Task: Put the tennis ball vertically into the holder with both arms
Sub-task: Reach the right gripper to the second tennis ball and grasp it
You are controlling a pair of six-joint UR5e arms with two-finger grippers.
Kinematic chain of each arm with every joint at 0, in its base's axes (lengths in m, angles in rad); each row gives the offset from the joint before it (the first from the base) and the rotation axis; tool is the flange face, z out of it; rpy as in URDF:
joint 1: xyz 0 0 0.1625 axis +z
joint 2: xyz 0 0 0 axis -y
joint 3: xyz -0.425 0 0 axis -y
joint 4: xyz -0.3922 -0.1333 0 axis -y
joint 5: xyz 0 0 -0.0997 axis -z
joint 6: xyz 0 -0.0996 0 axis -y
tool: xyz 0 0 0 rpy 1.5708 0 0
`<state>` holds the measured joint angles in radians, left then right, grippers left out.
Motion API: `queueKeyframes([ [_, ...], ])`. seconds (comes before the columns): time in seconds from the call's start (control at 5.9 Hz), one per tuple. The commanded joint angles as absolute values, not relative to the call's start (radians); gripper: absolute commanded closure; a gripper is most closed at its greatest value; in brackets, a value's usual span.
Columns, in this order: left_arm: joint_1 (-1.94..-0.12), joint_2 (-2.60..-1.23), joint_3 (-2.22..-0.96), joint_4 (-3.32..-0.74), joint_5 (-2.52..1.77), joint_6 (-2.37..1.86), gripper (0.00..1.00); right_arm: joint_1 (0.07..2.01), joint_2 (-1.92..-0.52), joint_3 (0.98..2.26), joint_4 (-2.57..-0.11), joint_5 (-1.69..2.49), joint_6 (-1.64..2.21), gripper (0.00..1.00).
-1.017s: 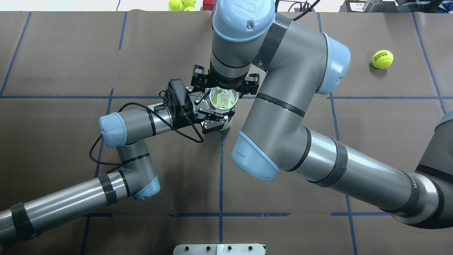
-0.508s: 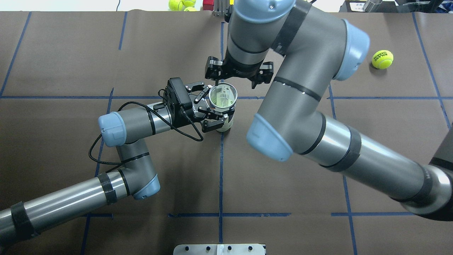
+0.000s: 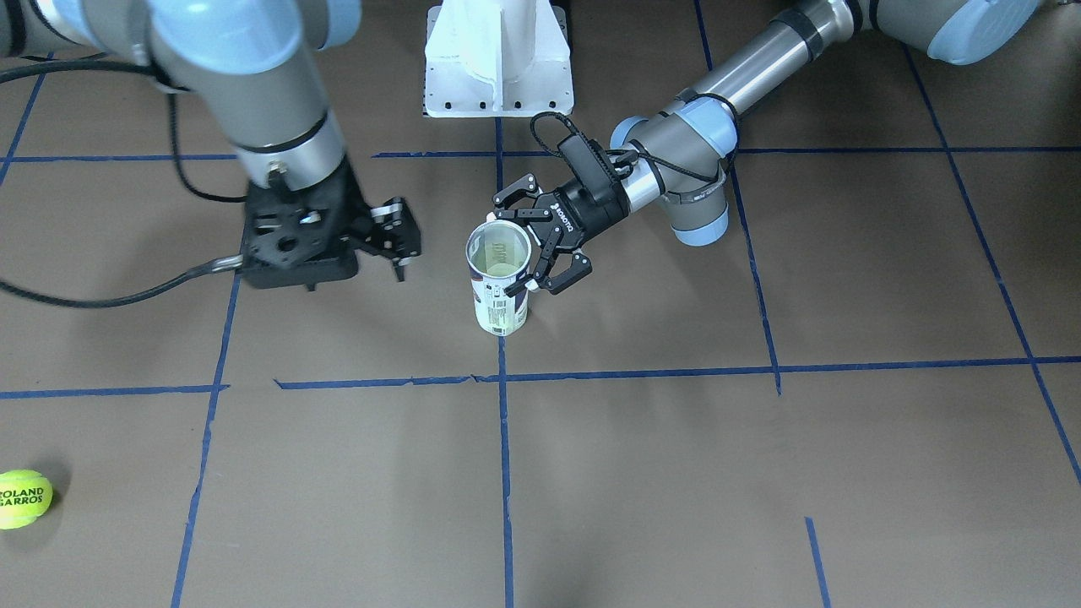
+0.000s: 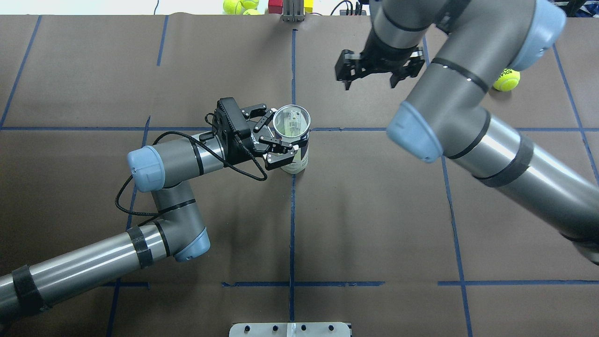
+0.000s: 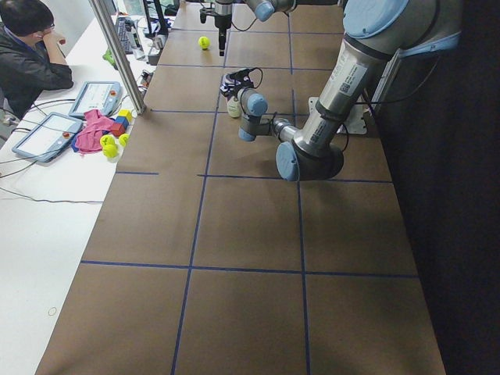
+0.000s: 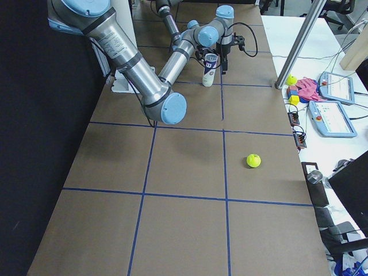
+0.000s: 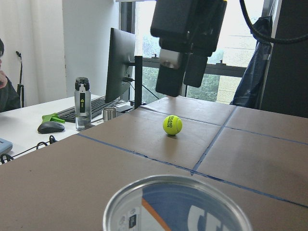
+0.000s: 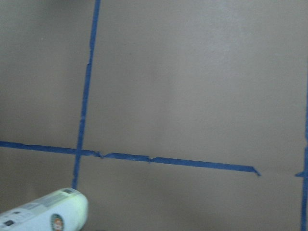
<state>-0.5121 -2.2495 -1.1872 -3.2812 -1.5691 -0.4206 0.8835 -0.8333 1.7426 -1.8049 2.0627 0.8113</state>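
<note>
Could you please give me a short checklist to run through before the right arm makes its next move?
1. The holder stands upright on the table: ok.
2. The left gripper is clamped round the holder near its rim: ok.
3. The right gripper is open and empty: ok.
4. The holder's mouth is uncovered, with the right gripper off to one side: ok.
5. The loose tennis ball lies on open table with nothing beside it: ok.
6. Room inside the holder for another ball: cannot tell; the bottom looks greenish, but the depth left is unclear.
</note>
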Motion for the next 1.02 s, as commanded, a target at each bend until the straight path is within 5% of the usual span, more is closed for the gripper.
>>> queueKeyframes([
  [0.0,-0.512,-2.243,-1.187,-3.281,-1.563,-0.422,0.16,1.003,-1.002,1.74,-1.687,2.1,0.584,0.01],
  [0.51,-0.511,-2.237,-1.187,-3.284,-1.563,-0.42,0.16,1.124,-1.13,1.619,-1.548,2.138,0.291,0.01],
  [0.85,-0.509,-2.232,-1.187,-3.284,-1.563,-0.42,0.16,1.163,-1.141,1.385,-1.261,2.138,0.229,0.01],
])
